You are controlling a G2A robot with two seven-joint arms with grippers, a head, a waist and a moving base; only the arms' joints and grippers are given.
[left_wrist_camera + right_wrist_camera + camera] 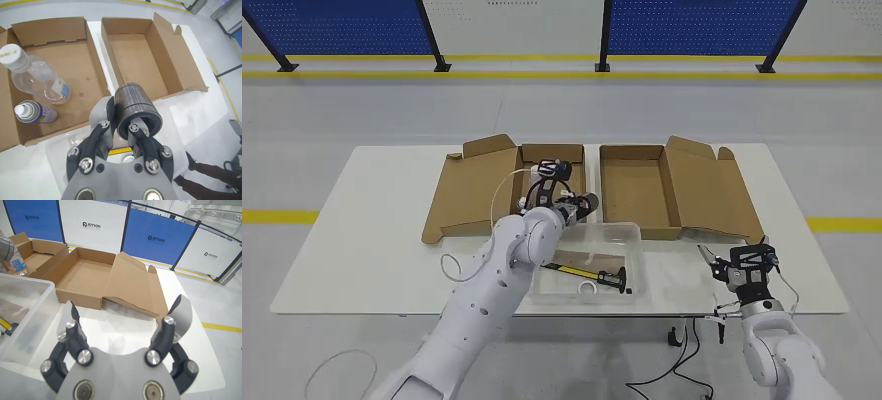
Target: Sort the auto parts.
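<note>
The steel bearing (135, 100) was gripped by the left pincer (123, 118), one finger inside its bore and one outside, aloft near the gap between the left box (79, 62) and the empty right box (140, 62). It was judged heavy, rigid and slick. The box walls were to be cleared. The right pincer (127, 306) was spread wide, empty.

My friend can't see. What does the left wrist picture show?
The robot's left hand grips a shiny metal cylinder, one finger inside it. Beyond sit a cardboard box holding a clear bottle and a spray can, and a second box.
</note>
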